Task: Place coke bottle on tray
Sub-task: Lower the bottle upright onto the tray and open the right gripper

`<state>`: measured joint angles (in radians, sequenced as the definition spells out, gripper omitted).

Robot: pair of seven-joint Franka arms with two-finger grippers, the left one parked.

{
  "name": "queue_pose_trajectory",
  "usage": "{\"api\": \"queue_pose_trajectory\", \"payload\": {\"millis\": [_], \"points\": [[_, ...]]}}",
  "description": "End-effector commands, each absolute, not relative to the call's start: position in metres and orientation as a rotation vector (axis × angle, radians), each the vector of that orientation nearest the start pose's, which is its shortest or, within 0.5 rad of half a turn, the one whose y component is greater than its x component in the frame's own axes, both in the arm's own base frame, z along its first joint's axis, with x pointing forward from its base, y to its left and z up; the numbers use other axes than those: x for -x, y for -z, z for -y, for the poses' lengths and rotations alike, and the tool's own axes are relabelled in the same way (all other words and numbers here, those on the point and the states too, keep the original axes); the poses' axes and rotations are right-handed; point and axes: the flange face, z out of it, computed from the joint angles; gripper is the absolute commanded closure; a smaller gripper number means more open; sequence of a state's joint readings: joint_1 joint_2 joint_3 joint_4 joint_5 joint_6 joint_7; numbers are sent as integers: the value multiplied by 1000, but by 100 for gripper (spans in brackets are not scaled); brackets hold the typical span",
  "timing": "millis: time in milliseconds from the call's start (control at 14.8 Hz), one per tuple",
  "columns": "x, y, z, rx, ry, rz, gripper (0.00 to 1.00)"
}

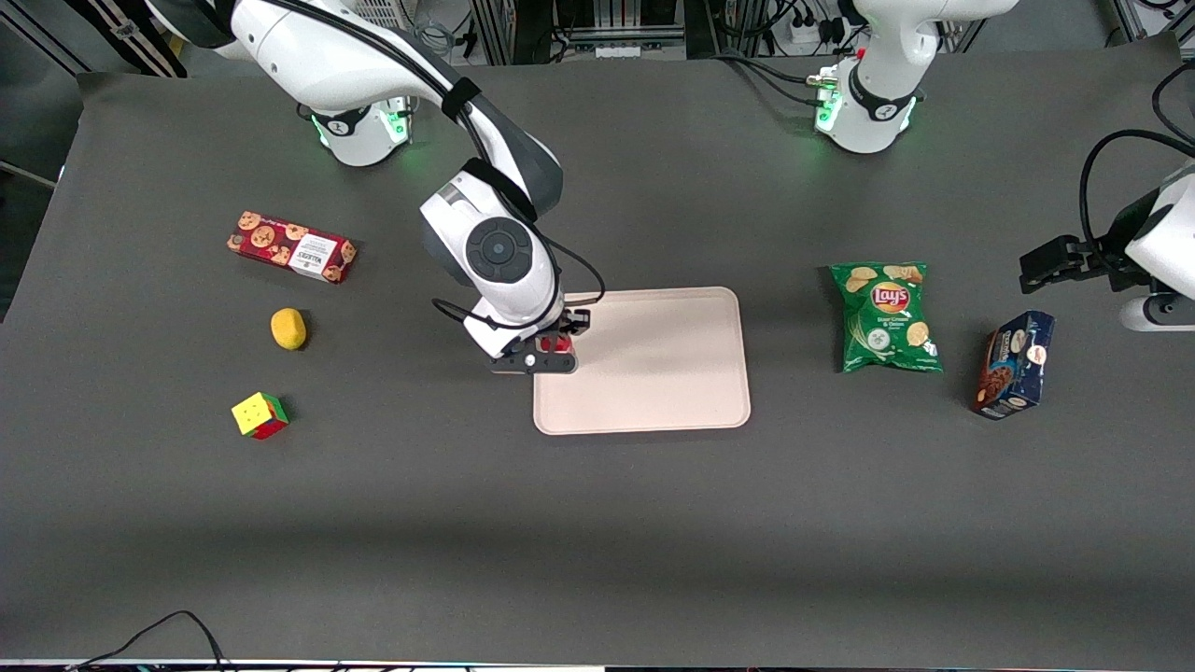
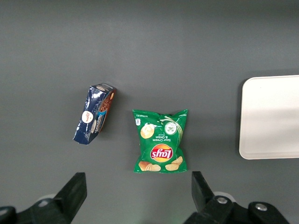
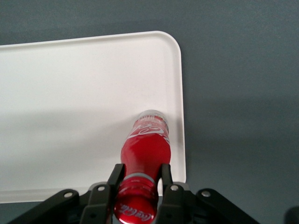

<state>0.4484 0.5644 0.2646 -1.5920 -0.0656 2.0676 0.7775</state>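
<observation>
The claw (image 3: pixel 139 179) is clamped on the neck of the coke bottle (image 3: pixel 145 149), just under its red cap, holding it upright. The bottle's clear base sits over the tray (image 1: pixel 653 373), close to the rim at the working arm's end; it seems to touch the surface, though I cannot be sure. The tray lies on the bench (image 1: pixel 597 523).

Premises: a robotics laboratory — white arm bases (image 1: pixel 359 131) with green indicator lights bolted along a grey-covered table (image 1: pixel 597 523), equipment racks and loose cabling (image 1: pixel 747 23) at its edge, test groceries laid out.
</observation>
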Motion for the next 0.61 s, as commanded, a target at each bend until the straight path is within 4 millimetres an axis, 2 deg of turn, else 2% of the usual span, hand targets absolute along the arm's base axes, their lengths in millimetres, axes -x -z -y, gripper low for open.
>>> {"api": "queue_pose_trajectory", "payload": {"millis": [0,136,271,339,407,542], "points": [[-537,-309,-427,3119,-128,-130,54],[-537,-309,-428,3115,-121,-130,2],[-538,-313,-426,3111,-117,-139,0],[-544,-324,-419,3101,-101,-165,0],[-549,-340,-411,3091,-85,-192,0],[-563,-394,-376,3069,-45,-258,0]]}}
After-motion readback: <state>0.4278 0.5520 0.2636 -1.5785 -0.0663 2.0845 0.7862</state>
